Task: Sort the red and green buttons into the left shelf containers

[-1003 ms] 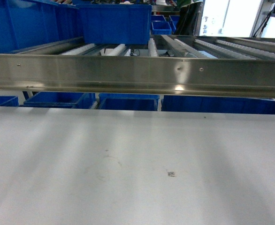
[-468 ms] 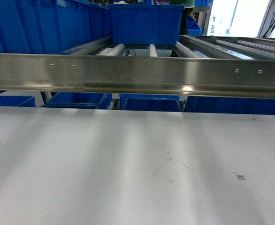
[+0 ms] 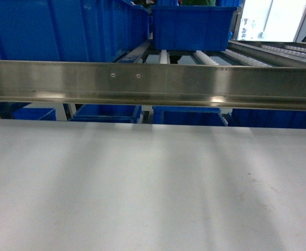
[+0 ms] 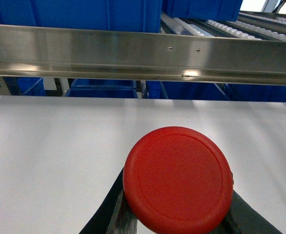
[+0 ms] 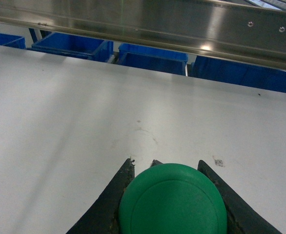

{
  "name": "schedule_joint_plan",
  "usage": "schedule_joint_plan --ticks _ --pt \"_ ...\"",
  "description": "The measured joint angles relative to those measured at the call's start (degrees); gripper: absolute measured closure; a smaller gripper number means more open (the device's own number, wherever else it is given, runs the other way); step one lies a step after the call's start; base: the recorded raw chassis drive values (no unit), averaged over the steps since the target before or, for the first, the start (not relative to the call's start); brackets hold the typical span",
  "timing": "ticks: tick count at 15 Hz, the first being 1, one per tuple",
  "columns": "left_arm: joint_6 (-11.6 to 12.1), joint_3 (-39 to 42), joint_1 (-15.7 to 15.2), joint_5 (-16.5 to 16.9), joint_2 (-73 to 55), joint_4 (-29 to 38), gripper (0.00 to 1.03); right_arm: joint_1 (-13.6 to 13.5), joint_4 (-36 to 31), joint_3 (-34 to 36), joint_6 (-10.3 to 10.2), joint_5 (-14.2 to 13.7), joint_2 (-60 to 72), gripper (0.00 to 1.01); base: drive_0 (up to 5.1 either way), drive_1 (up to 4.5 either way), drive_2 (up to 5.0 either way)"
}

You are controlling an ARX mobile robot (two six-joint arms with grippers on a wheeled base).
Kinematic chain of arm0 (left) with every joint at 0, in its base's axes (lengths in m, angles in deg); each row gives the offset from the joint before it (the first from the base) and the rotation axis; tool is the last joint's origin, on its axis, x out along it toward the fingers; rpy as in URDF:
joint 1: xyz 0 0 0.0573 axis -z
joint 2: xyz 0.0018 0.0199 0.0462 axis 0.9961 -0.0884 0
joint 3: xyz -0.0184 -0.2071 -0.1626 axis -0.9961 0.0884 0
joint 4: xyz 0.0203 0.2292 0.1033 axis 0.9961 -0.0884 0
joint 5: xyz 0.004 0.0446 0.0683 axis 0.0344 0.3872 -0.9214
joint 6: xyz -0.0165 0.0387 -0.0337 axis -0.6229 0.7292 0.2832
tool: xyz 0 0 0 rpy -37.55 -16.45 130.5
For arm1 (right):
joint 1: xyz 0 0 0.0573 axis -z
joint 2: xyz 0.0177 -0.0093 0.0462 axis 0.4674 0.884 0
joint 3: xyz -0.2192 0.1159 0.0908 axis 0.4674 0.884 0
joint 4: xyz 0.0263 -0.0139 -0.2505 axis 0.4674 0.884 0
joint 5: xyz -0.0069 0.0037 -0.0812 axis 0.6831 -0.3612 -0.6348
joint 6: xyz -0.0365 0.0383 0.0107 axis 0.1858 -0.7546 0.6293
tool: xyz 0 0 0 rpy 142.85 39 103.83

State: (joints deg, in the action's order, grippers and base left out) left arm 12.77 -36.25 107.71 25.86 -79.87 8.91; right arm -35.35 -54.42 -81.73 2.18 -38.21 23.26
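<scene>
Left gripper [image 4: 177, 214] clamps the red button [image 4: 178, 178], right gripper [image 5: 172, 204] the green button [image 5: 173, 200]; blue bins [image 3: 64, 29] sit at eleven o'clock, nearer the left arm.

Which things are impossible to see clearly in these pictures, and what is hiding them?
- Red button, left wrist view: its round cap hides its base; bottom edge cuts it.
- Green button, right wrist view: same.
- Both grippers: fingers cropped; absent in head view.
- Blue bins, head view: insides hidden by their walls; steel rail covers lower ones.
</scene>
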Motion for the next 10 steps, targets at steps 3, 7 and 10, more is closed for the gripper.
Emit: schedule_joint_plan --ticks 3,7,10 --pt "0.00 0.00 0.00 0.02 0.00 0.11 0.77 0.00 -0.04 0.00 0.00 0.00 0.02 0.69 -4.9 2.51 2.5" --pt "0.00 0.00 0.00 -0.02 0.00 0.07 0.77 0.00 -0.07 0.00 0.00 0.00 0.00 0.69 -4.9 2.51 2.5" --pt "0.00 0.00 0.00 0.00 0.00 0.04 0.77 0.00 -0.07 0.00 0.00 0.00 -0.04 0.69 -4.9 2.54 2.5"
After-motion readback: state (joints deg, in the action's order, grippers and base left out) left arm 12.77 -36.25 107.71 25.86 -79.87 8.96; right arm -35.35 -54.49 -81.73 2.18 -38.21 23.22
